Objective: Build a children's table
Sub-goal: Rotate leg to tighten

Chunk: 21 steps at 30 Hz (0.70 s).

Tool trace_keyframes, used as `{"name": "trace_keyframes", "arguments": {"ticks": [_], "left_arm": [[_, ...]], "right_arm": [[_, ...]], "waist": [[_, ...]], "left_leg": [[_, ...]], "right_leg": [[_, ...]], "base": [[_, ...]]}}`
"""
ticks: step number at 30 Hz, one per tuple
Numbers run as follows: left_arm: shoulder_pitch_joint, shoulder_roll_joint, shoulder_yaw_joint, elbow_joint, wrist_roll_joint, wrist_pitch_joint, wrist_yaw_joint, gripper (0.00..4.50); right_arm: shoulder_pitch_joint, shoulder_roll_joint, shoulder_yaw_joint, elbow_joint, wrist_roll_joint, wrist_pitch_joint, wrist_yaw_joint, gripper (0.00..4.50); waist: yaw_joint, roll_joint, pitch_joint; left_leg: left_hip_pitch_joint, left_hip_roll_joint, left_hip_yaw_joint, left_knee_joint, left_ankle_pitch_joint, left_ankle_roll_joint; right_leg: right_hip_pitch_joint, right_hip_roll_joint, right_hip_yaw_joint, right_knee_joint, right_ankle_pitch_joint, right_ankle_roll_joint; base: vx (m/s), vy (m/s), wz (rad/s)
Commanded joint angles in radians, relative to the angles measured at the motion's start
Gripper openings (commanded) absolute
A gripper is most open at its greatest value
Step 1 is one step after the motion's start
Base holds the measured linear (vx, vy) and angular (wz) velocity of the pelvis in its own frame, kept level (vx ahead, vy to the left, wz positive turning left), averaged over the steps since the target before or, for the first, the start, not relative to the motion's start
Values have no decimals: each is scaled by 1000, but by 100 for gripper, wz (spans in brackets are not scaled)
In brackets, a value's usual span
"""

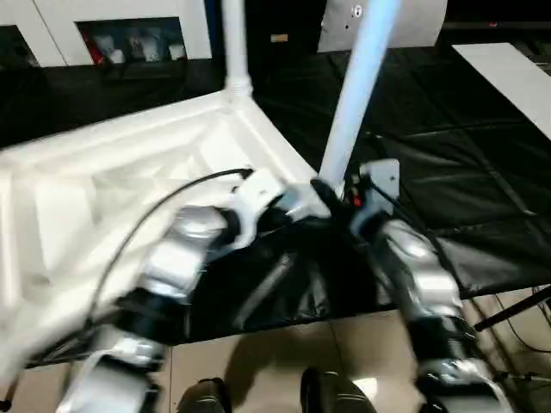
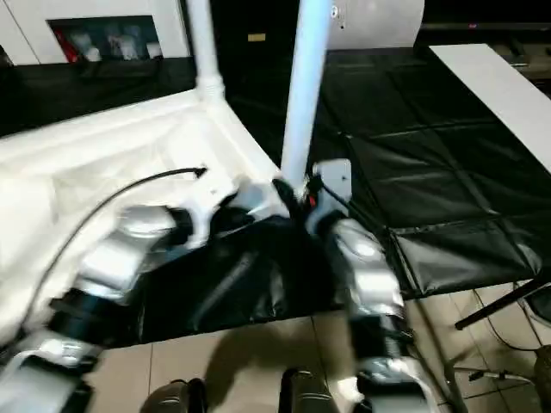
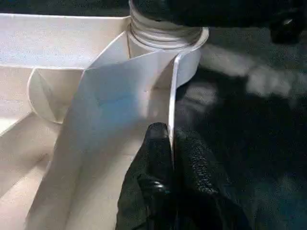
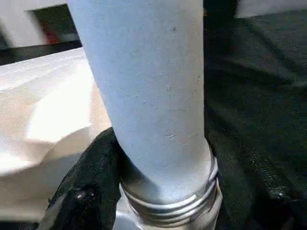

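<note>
The children's table top lies upside down on black cloth, ribbed underside up. One white leg stands upright in the far corner socket. A second leg leans to the right over the near right corner, its threaded end at the round socket. My right gripper is shut on this leg just above the thread, a black finger pressed on its side. My left gripper is shut on the thin rim wall of the top, right beside that socket.
Black cloth covers the ground around the top. A white board lies at the far right and white shelving stands at the back. Tiled floor, my feet and a black stand leg are close in front.
</note>
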<state>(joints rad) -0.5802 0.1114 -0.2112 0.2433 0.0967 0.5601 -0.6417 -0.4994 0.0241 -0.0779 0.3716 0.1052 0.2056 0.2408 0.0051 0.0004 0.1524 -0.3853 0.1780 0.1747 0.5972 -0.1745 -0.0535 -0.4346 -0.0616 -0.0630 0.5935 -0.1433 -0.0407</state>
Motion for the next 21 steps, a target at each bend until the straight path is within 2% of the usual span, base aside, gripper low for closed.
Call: {"name": "trace_keyframes", "arguments": {"ticks": [1,3,4,5,7,8,10,11,12,14,19,20,21], "left_arm": [[-55,-72,23,-45,-13,-20,129,0],[-52,-73,13,-54,-9,-19,122,0],[-50,-67,9,-54,-9,-22,112,0],[-46,-56,6,-55,-6,-31,96,0],[-37,-21,4,-54,-5,-54,62,0],[-33,-8,4,-55,-6,-59,50,0],[-25,17,8,-56,-9,-64,33,0],[-25,17,8,-56,-9,-64,33,0],[-13,49,13,-58,-23,-74,-9,0],[2,89,14,-54,-38,-114,-68,0],[33,188,-3,-38,-63,-211,-208,0],[38,208,-9,-34,-68,-228,-235,0],[38,208,-9,-34,-68,-228,-235,0]], "right_arm": [[15,82,111,30,-15,15,34,256],[18,95,101,18,7,13,46,303],[21,95,99,9,14,13,55,303],[27,87,105,-2,13,9,75,303],[38,51,117,-11,3,-16,116,336],[41,38,118,-12,6,-27,132,336],[47,10,115,-16,6,-49,151,353],[47,10,115,-16,6,-49,151,370],[54,-32,116,-23,7,-72,195,370],[62,-72,98,-37,37,-75,261,380],[71,-202,78,-69,72,-102,450,421],[73,-232,78,-71,80,-108,491,431],[73,-232,78,-71,80,-108,491,442]], "waist": [[4,-5,-91],[5,-3,-93],[6,-1,-96],[6,-1,-96],[-1,-3,-100],[-2,-2,-100],[-11,1,-97],[-12,2,-96],[-11,5,-94],[-11,1,-93],[-4,4,-92],[0,-3,-92],[1,-1,-90]], "left_leg": [[9,32,-12,-66,-147,77],[8,32,-11,-65,-135,90],[5,31,-11,-64,-106,109],[4,31,-11,-64,-102,115],[-5,31,-15,-63,-85,129],[-3,32,-15,-62,-86,133],[-1,33,-13,-61,-101,141],[1,34,-13,-61,-104,141],[3,35,-12,-62,-114,137],[2,35,-12,-63,-123,131],[9,41,-13,-64,-134,131],[9,40,-11,-64,-140,130],[10,41,-11,-66,-147,129]], "right_leg": [[65,-69,46,-79,-322,-161],[66,-70,48,-78,-287,-167],[70,-68,47,-71,-229,-182],[70,-68,47,-71,-215,-187],[81,-69,43,-62,-161,-203],[79,-71,44,-63,-154,-209],[77,-70,44,-66,-167,-224],[75,-70,44,-67,-174,-225],[74,-69,43,-70,-192,-227],[76,-70,44,-70,-206,-222],[73,-69,45,-68,-205,-233],[74,-71,47,-68,-225,-227],[72,-72,47,-71,-243,-222]], "base": [[0,0,0],[0,0,0],[0,0,0],[0,0,0],[0,0,0],[0,0,0],[0,0,0],[0,0,0],[0,0,0],[0,0,0],[0,0,0],[0,0,0],[0,0,0]]}}
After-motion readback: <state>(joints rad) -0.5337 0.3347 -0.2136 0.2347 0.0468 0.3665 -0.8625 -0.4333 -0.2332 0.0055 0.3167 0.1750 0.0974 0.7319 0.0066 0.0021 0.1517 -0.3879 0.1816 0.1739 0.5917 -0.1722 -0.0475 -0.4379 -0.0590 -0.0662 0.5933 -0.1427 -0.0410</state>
